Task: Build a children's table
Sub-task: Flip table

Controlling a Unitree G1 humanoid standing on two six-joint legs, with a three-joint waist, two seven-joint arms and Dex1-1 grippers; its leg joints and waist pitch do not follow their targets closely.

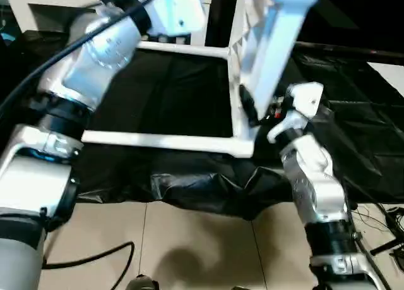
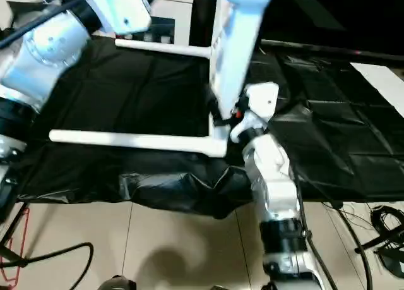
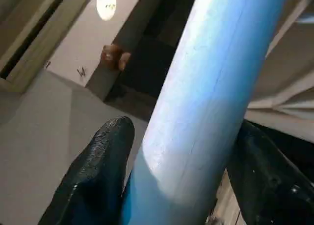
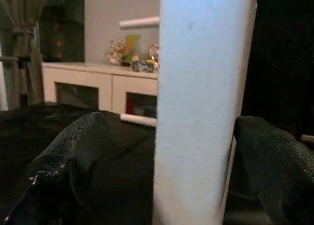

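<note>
Right now I have the children's table (image 1: 252, 69) tipped up on edge over the black-draped work table (image 1: 164, 88), four legs seated, two of them lying out along the cloth. My left gripper (image 3: 176, 186) straddles a raised leg (image 3: 211, 87), fingers not yet clamped. My right gripper (image 4: 162, 176) stands wide around the top's edge. Next, I judge, I must grip firmly before turning it. No writing is legible anywhere.

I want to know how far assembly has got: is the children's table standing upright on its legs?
No: the table is tipped on its side, with two legs lying level over the black cloth.
</note>
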